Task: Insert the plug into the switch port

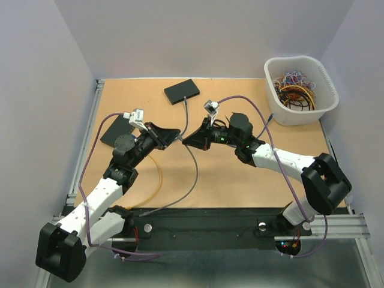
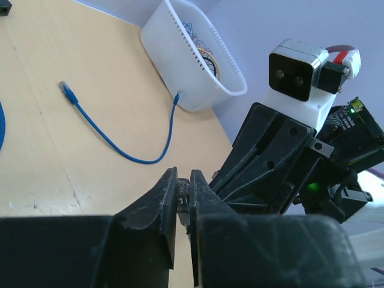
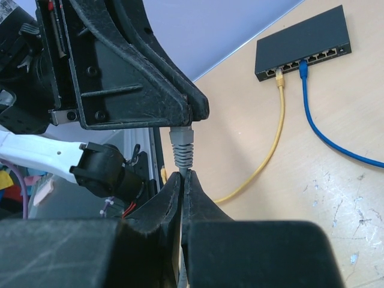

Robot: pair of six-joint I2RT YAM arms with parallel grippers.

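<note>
Cable (image 1: 195,171) is pinched just behind the plug (image 3: 182,147) by the closed right pincer (image 3: 182,177). Plug's long axis runs into the left pincer (image 2: 183,180), nipped there, above the desk (image 3: 336,198). Switch (image 3: 303,43) lies beyond, nearer the left arm.

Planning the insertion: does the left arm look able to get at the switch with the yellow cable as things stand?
Probably yes: the switch lies beside the left arm, nothing between. But left end effector and right end effector both pinch the plug, so the right likely must release first.
</note>
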